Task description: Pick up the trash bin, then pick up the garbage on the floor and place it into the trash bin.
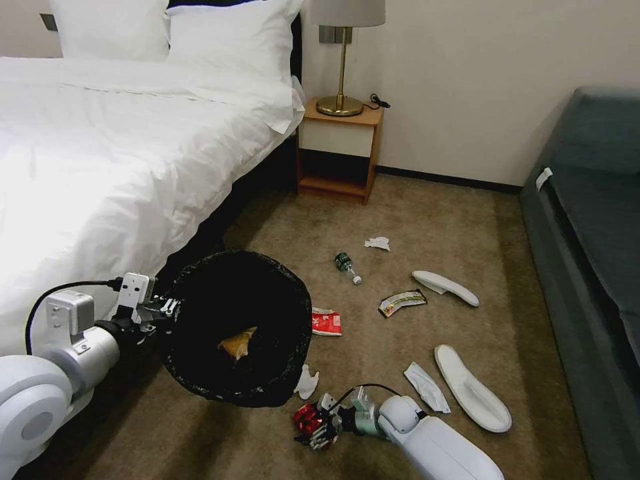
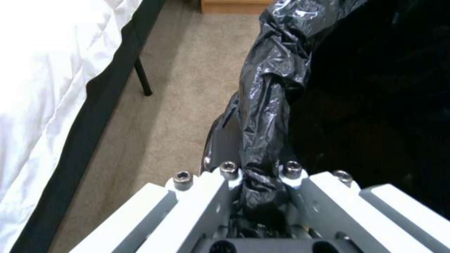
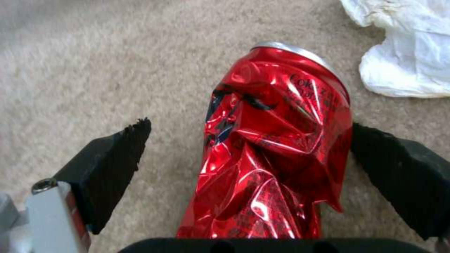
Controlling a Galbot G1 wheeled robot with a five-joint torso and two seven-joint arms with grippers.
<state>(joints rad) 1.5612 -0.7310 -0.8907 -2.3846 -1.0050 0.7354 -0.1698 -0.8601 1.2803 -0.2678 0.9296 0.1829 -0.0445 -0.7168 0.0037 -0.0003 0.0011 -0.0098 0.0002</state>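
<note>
Crushed red soda can between the spread black pads of the right gripper: one pad touching the can's side, the other apart with a gap, so released, not yet clamped. Can dented and creased, silver rim pointing away from the wrist, lying on the tan carpet. Right arm reaching low from the lower right, gripper down at floor level. Crumpled white tissue just beyond the can.

Left gripper clenched on a bunched fold of black bag at the rim of the trash bin, arm stretched out from the lower left beside the bed. Bin lifted off the floor, mouth tilted toward the camera, a tan paper scrap inside.

Farther from the right gripper: red wrapper, green bottle, two white slippers.
</note>
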